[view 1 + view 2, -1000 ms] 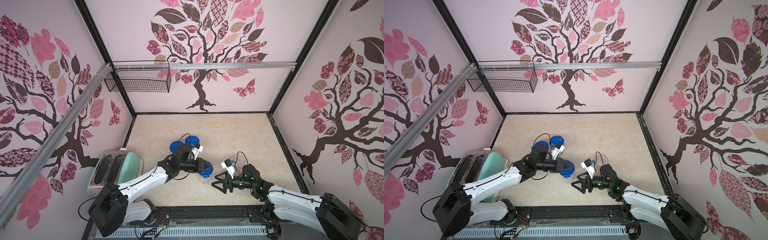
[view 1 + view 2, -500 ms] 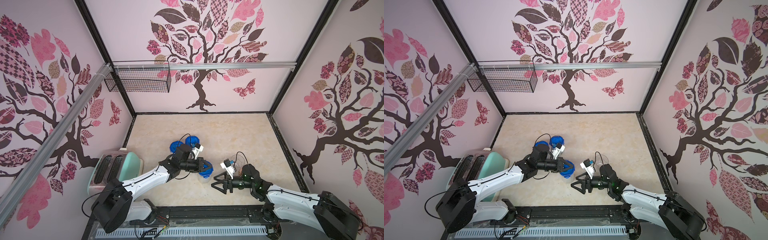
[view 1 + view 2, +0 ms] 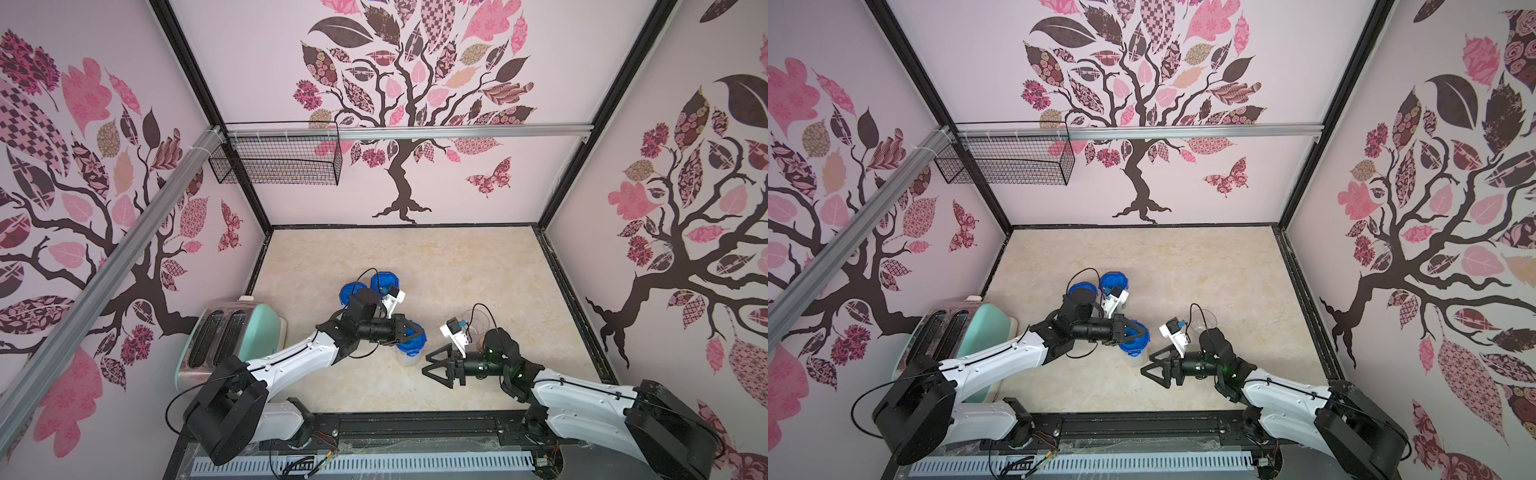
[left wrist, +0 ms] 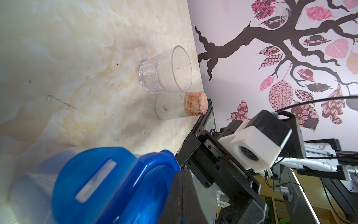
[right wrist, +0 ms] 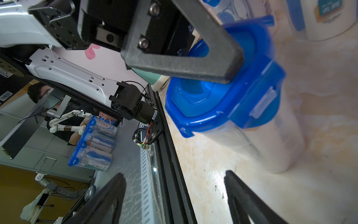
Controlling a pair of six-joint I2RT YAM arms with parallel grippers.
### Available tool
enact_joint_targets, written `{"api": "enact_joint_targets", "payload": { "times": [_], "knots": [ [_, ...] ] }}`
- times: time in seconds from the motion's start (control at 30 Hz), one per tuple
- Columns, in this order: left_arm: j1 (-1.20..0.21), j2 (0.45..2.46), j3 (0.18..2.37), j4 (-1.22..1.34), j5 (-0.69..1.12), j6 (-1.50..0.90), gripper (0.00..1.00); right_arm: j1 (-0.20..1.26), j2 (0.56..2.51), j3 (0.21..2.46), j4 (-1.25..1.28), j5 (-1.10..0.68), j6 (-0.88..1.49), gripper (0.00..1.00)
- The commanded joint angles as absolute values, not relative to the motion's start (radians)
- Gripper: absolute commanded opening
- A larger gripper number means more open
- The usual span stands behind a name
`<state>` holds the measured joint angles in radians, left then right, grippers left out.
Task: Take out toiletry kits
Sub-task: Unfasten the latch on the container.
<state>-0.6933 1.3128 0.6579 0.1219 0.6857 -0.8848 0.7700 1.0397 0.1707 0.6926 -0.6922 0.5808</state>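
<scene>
A clear jar [image 3: 409,359] with a blue clip lid [image 3: 413,344] [image 5: 222,93] stands near the table's front middle. Blurred white contents fill it, so I cannot make out the toiletry kits in it. My left gripper [image 3: 419,332] [image 4: 181,172] reaches over the lid from the left. It is shut, with its fingertips [image 5: 230,75] against the lid's top; whether they pinch a clip I cannot tell. My right gripper [image 3: 424,365] [image 5: 174,173] hangs open just right of the jar, low over the table, holding nothing. Behind, another jar [image 5: 327,17] shows a white teal-labelled item inside.
Two more blue-lidded jars [image 3: 353,291] [image 3: 384,280] stand behind the left wrist. An empty glass [image 4: 166,69] and a cork-stoppered bottle [image 4: 180,105] stand by the right arm. A mint toaster [image 3: 232,336] sits front left. A wire basket [image 3: 278,160] hangs on the back wall.
My left gripper's jaws have closed at the near jar's lid. Both arms have hardly moved, and the right gripper has stayed open.
</scene>
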Motion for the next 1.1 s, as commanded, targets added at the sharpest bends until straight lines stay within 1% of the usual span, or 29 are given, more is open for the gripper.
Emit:
{"api": "enact_joint_targets", "payload": {
  "times": [0.0,0.27,0.57,0.8,1.07],
  "knots": [
    [-0.686,1.349,0.626,0.029,0.655,-0.871,0.04,0.783,1.025,0.197,0.716,-0.7,0.597,0.83],
    [-0.687,1.363,0.616,0.028,0.65,-0.87,0.04,0.831,1.054,0.187,0.816,-0.666,0.654,0.83],
    [-0.685,1.365,0.612,0.024,0.65,-0.867,0.04,0.843,1.134,0.194,0.964,-0.621,0.757,0.82],
    [-0.686,1.371,0.61,0.026,0.649,-0.865,0.04,0.848,1.175,0.196,1.023,-0.594,0.798,0.82],
    [-0.686,1.373,0.592,0.04,0.65,-0.868,0.04,0.864,1.185,0.2,1.034,-0.575,0.816,0.81]
  ]
}}
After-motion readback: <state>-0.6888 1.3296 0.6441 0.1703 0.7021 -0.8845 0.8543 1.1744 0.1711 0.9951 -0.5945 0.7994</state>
